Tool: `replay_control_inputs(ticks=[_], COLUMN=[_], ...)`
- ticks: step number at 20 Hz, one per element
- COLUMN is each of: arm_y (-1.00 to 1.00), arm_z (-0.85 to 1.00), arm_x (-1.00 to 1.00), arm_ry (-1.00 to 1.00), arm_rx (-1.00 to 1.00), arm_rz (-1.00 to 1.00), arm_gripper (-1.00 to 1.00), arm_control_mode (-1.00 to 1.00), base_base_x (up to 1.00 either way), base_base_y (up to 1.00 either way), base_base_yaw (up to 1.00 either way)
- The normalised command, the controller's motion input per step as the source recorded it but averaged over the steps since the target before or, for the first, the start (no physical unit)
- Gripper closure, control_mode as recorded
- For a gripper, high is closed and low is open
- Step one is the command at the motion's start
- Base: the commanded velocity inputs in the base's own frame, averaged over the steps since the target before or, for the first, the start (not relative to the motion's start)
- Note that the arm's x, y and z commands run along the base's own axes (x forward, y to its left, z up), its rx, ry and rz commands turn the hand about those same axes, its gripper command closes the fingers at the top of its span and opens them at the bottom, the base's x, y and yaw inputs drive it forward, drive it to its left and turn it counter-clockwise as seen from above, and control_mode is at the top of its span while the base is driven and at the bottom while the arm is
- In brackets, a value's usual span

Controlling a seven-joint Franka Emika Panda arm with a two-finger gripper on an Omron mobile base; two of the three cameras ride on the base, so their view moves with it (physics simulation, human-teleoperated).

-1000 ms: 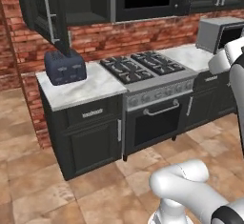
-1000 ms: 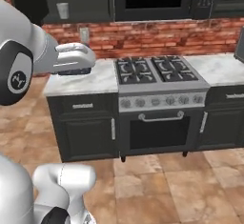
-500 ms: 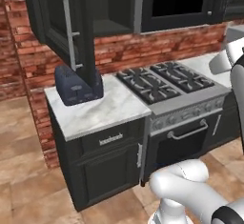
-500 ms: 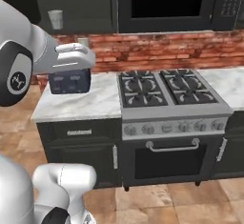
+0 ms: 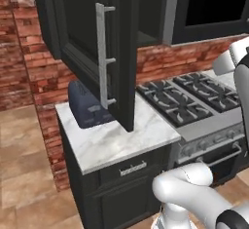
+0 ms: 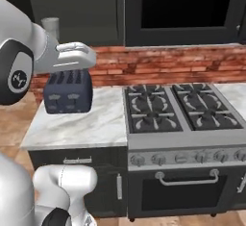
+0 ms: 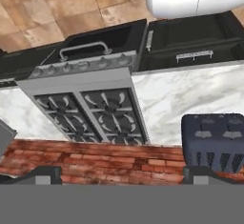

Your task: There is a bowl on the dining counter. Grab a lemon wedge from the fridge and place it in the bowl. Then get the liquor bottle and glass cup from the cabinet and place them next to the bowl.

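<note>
The gripper [image 7: 119, 175] is spread wide and empty, held high over the toaster [image 6: 67, 91]; the glass cup [image 6: 51, 29] is seen in the cabinet [image 5: 104, 52] to the left; the open door could be struck if the arm is swung carelessly, or the cup knocked over.

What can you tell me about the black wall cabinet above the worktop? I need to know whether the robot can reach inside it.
The black wall cabinet with its panelled door hangs on the red brick wall, above the white marble worktop and the dark blue toaster. Its door stands swung open toward the camera, the long vertical silver bar handle facing out. In the right base view a small grey see-through tumbler stands upright on its shelf.
</note>
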Motion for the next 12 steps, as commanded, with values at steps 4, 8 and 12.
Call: replay_control_inputs(ticks=[4,8,12], arm_y=[0.00,0.00,0.00], arm_z=[0.00,0.00,0.00], arm_x=[0.00,0.00,0.00], arm_ry=[0.00,0.00,0.00], arm_rx=[0.00,0.00,0.00], arm_rz=[0.00,0.00,0.00], arm_gripper=[-1.00,-1.00,-1.00], arm_control_mode=[1.00,1.00,1.00], base_base_x=[0.59,0.71,0.74], base_base_y=[-0.12,-0.06,-0.20], base_base_yaw=[0.10,0.13,0.17])
